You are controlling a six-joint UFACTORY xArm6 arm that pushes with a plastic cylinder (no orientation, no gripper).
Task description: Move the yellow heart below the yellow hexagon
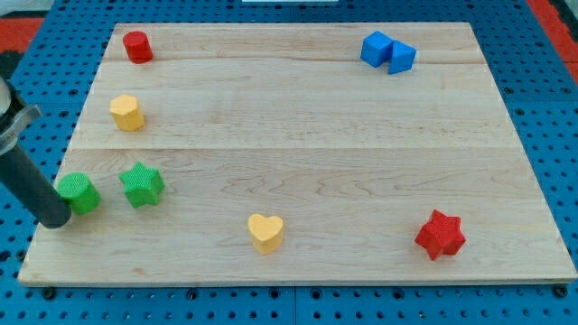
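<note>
Yellow heart point(265, 232) sits low on the board, a little left of centre near the bottom edge of the frame, standing apart from every other block. Its partner for this job, the yellow hexagon point(127, 112), is in the upper left part of the frame, well apart from the heart and off to its upper left.

I see my tip point(56, 219) down at the far left, on the lower left corner of the wooden board point(316, 135), with the dark rod slanting up and out of the frame's left edge. It rests just beside the green block point(79, 192), at that block's lower left; I cannot tell whether the two are touching. That green piece is a cylinder. A green star point(142, 184) lies just right of it, with a small gap between them.

My arm carries no pincer, only the rod, so it holds nothing.

Elsewhere, a red cylinder point(137, 46) stands in the top left corner, above the hexagon. Two blue blocks occupy the upper right. A red star point(441, 235) is in the lower right, well apart from the heart.
</note>
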